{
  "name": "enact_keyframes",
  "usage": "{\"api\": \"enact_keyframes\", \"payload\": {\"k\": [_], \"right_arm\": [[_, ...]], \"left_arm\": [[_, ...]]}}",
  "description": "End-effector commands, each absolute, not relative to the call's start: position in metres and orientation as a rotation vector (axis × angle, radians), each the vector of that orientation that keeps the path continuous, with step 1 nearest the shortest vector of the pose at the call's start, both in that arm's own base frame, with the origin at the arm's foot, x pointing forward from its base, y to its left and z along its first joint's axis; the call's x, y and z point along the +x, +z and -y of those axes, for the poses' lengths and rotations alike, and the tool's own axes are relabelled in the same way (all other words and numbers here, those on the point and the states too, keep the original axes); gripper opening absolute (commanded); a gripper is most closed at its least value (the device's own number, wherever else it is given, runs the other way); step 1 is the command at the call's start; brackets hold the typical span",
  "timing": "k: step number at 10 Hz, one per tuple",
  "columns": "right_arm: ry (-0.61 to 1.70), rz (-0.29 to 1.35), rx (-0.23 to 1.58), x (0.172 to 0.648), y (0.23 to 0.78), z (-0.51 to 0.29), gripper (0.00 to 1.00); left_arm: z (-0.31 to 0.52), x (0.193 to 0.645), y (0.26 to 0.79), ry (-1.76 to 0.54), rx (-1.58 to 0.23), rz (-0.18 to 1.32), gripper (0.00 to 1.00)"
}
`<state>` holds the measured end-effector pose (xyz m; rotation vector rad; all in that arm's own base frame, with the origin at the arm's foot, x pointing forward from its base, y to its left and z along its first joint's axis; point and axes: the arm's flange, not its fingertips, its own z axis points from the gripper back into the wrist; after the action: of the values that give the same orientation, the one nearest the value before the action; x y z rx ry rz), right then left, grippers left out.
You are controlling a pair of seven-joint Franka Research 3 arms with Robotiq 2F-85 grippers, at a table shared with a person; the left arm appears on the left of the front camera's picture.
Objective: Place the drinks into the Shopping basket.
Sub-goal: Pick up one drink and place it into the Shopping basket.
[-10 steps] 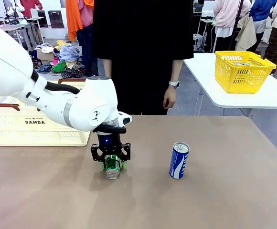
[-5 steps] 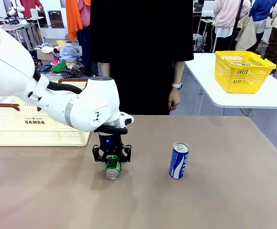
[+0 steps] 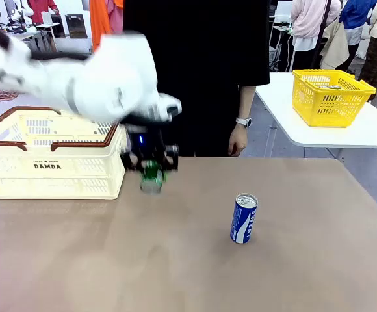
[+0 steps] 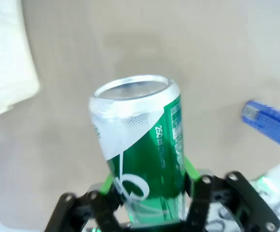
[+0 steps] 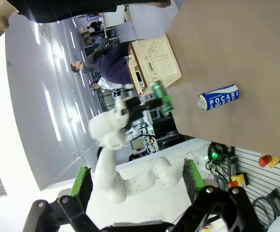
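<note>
The left gripper pinches the green can, which pokes straight out past its jaws, up off the table. The Shopping basket sits just beside the jaws, on the robot's left. The right gripper is spread wide.

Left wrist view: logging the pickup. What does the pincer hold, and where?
The slim green aluminium can, left pincer clamped on opposite sides of its body.

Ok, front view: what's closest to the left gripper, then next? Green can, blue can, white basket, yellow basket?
1. Green can: held by left gripper.
2. White basket: just left.
3. Blue can: right, nearer camera.
4. Yellow basket: far right, farthest back.
</note>
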<state>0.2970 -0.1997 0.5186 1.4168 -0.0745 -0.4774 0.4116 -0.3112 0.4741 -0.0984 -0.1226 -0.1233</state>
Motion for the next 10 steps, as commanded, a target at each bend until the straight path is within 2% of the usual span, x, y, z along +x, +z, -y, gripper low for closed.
{"api": "enact_keyframes", "payload": {"k": [1,3,5,7,10], "right_arm": [[-0.484,0.069,1.431,0.297,0.524,0.201,1.00],[-0.484,0.069,1.431,0.297,0.524,0.201,1.00],[-0.484,0.069,1.431,0.297,0.524,0.201,1.00],[-0.484,0.069,1.431,0.297,0.524,0.201,1.00],[-0.484,0.069,1.431,0.297,0.524,0.201,1.00]], "left_arm": [[0.287,0.422,0.550,-0.086,-0.041,0.171,0.00],[0.243,0.452,0.596,-0.133,0.096,0.253,0.00],[0.175,0.496,0.609,-0.069,0.102,0.275,0.00],[0.106,0.551,0.597,0.142,0.065,0.217,0.00],[0.066,0.582,0.552,0.204,0.043,0.108,0.00]]}}
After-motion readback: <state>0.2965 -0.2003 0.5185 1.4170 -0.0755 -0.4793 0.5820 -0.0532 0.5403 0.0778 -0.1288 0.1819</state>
